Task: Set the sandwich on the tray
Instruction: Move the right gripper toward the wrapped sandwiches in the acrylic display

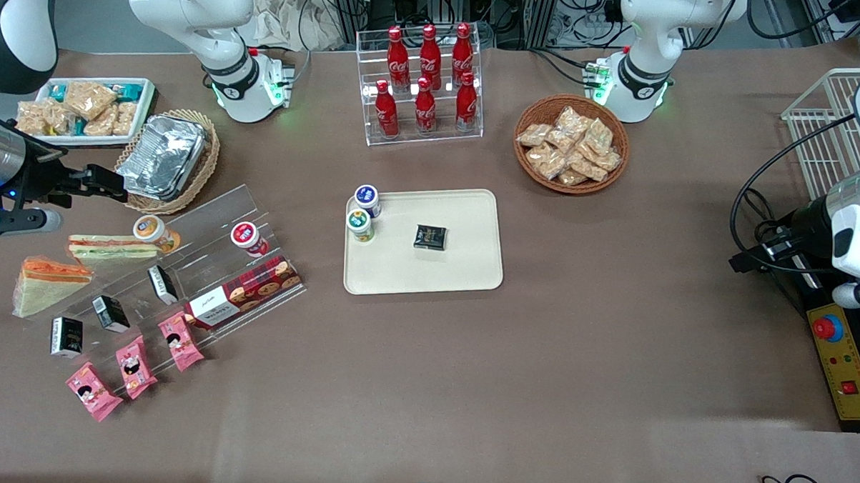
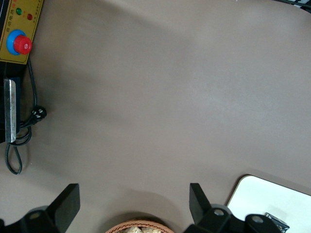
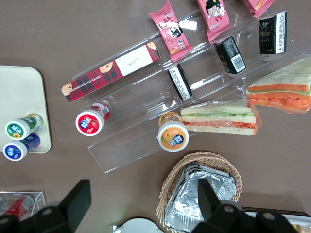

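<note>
a brown-covered bench (image 1: 540, 360) carries everything. the cream tray (image 1: 465, 271) sits in the middle, holding two small lidded cups (image 1: 363, 212) at one edge and one dark square packet (image 1: 430, 237). the sandwich (image 1: 46, 283) with orange filling lies on the bench toward the working arm's end, well apart from the tray, just beside the flatter sandwich with red and green filling (image 1: 111, 247), which is farther from the front camera. between sandwich and tray stands a clear stepped acrylic rack (image 1: 207, 262) with an orange-lidded cup (image 1: 155, 232), a red-lidded cup (image 1: 248, 238), a long plaid biscuit box (image 1: 246, 291) and three small black cartons (image 1: 110, 313); three pink snack packets (image 1: 136, 366) lie nearer the front camera. a foil container (image 1: 162, 155) rests in a wicker basket (image 1: 205, 169) beside a white bin of snacks (image 1: 84, 108). six red cola bottles (image 1: 427, 80) stand in a clear rack, and a round basket of packets (image 1: 571, 143) is toward the parked arm's end.

the right arm reaches in above the bench, its pincer (image 1: 99, 182) pointing almost straight down and hovering over the foil container's basket edge, farther from the front camera than the sandwiches. in the wrist view its fingers (image 3: 77, 199) are spread apart, holding nothing.
</note>
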